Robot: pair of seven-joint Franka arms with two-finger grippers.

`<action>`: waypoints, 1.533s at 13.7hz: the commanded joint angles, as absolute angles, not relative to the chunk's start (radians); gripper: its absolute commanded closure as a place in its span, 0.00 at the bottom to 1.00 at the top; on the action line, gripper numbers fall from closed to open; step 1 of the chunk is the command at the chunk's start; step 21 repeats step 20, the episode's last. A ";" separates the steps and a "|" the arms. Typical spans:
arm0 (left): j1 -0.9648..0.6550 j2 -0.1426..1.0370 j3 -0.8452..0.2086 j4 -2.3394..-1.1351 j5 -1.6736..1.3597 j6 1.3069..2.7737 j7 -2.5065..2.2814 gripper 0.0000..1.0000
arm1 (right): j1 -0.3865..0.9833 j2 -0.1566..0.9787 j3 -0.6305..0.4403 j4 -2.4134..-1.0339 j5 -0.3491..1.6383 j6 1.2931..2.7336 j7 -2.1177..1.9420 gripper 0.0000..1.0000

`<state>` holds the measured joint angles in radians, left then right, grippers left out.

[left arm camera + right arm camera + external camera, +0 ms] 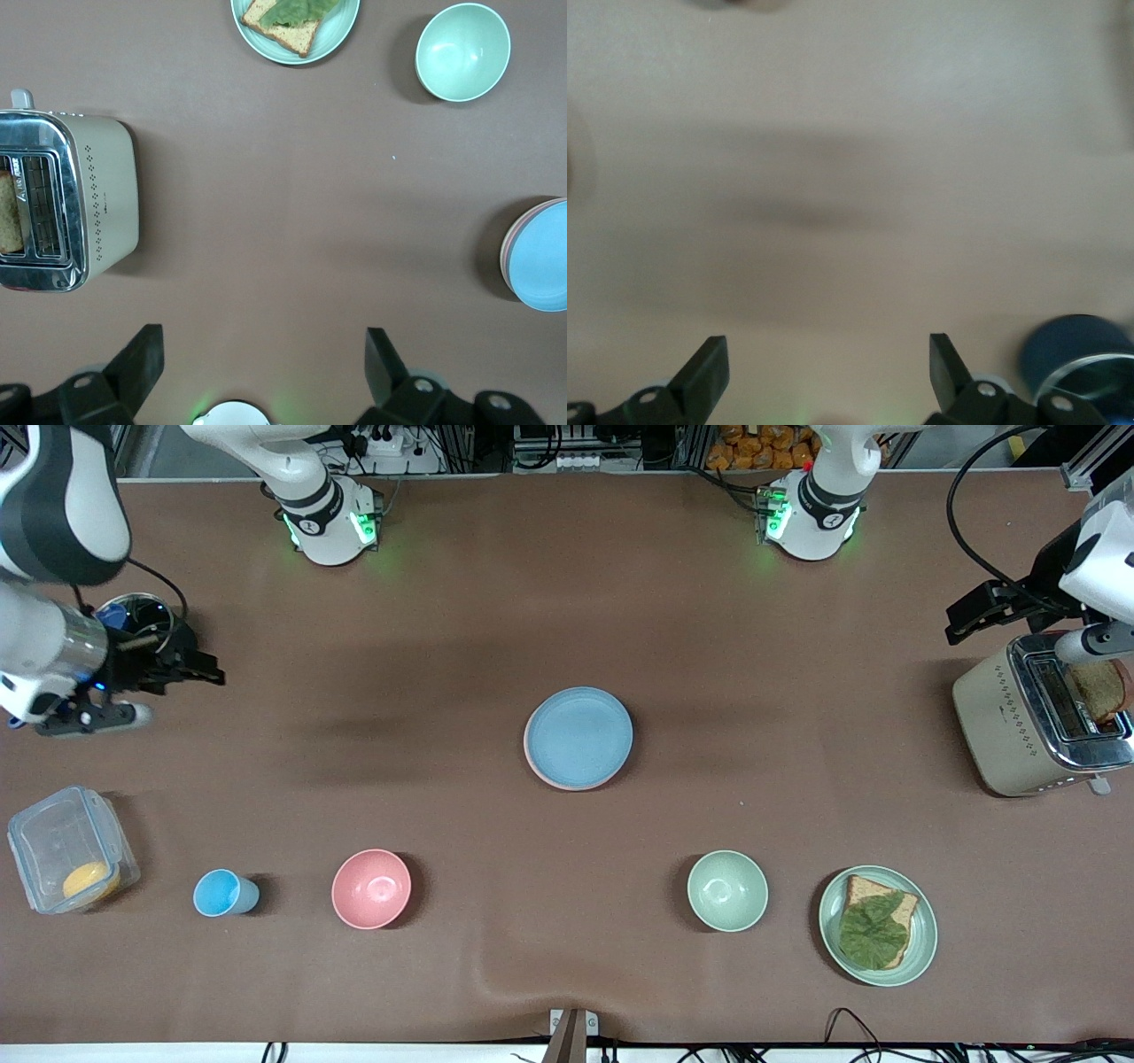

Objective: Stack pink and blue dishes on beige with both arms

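At the table's middle the light blue plate (pixel 580 737) lies on top of the pale pink plate (pixel 530 759), of which only a thin rim shows. The left wrist view shows the same stack, blue plate (pixel 542 258) over pink rim (pixel 506 252). The beige plate is mostly hidden; a pale cream rim shows under the pink one. My left gripper (pixel 961 622) hangs open and empty over the table beside the toaster, at the left arm's end; its wrist view (pixel 263 341) shows bare table between the fingers. My right gripper (pixel 209 671) is open and empty at the right arm's end (pixel 827 345).
A toaster (pixel 1019 726) holding toast stands at the left arm's end. Nearer the front camera sit a green plate (pixel 921 939) with bread and a leaf, a green bowl (pixel 727 890), a pink bowl (pixel 371 888), a blue cup (pixel 223 893) and a clear lidded box (pixel 62 841).
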<state>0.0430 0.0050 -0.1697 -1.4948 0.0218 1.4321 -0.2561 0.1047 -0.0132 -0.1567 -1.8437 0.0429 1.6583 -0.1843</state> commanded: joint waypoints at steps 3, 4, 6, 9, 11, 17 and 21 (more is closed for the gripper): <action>0.037 -0.012 -0.167 -1.494 0.009 1.419 -0.265 0.00 | 0.086 -0.044 -0.149 -1.705 -0.002 1.606 -0.172 0.00; 0.038 -0.012 -0.169 -1.494 0.008 1.419 -0.265 0.00 | 0.086 -0.041 -0.149 -1.686 -0.002 1.589 -0.172 0.00; 0.038 -0.012 -0.169 -1.494 0.008 1.419 -0.265 0.00 | 0.084 -0.041 -0.140 -1.678 -0.003 1.582 -0.118 0.00; 0.037 -0.012 -0.170 -1.494 0.011 1.417 -0.265 0.00 | 0.084 -0.041 -0.126 -1.651 -0.021 1.546 -0.095 0.00; 0.037 -0.012 -0.170 -1.496 0.009 1.417 -0.265 0.00 | 0.084 -0.041 -0.126 -1.646 -0.021 1.546 -0.094 0.00; 0.037 -0.012 -0.170 -1.496 0.009 1.410 -0.243 0.00 | 0.083 -0.044 -0.129 -1.647 -0.020 1.513 -0.094 0.00; 0.037 -0.012 -0.169 -1.494 0.009 1.405 -0.202 0.00 | 0.084 -0.044 -0.129 -1.649 -0.020 1.511 -0.094 0.00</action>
